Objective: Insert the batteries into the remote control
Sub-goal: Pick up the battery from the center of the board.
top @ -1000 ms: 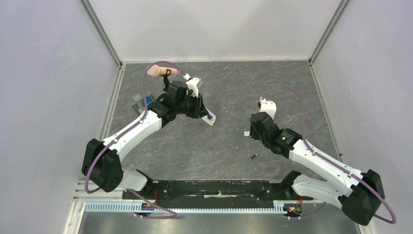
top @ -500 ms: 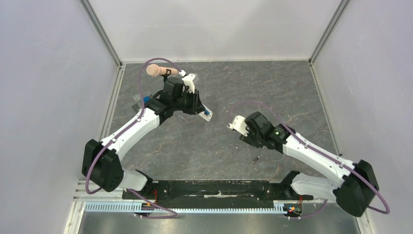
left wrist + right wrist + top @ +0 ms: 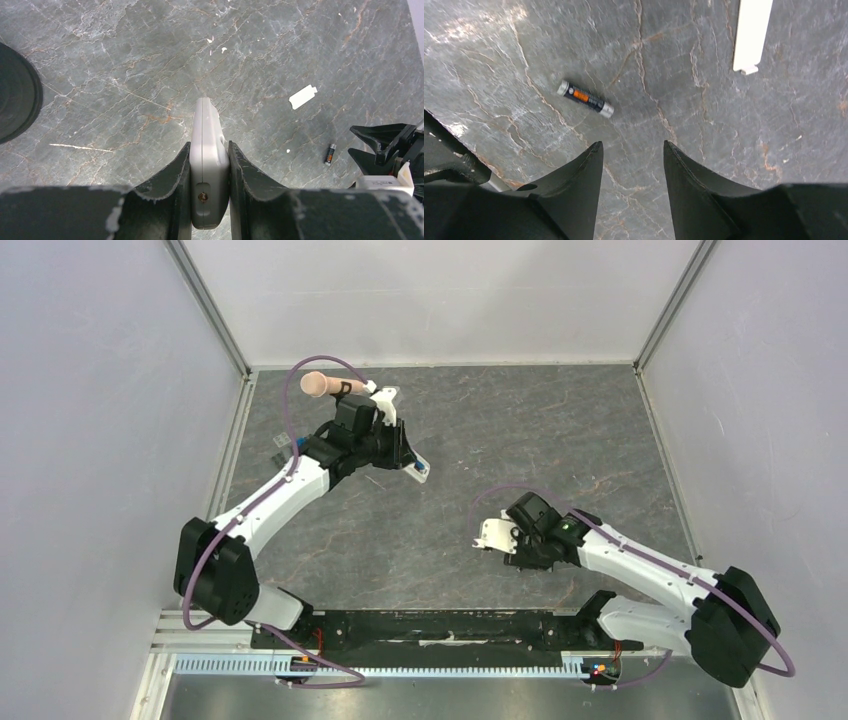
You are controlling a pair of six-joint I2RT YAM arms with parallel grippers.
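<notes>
Grey marbled desk (image 3: 724, 100). Left claw (image 3: 209, 165) pinches slim white plastic remote (image 3: 207, 150) edge-on. Right claw (image 3: 631, 155) spread, just short of dark orange-banded battery (image 3: 585, 99). Risk: round cell rolls off if one finger touches first.

The left tool (image 3: 209, 172) clamps the remote control (image 3: 207, 165) edge-on above the desk (image 3: 125, 75). Ahead to its right lie a white cover (image 3: 303, 96) and a dark battery (image 3: 330, 154).
</notes>
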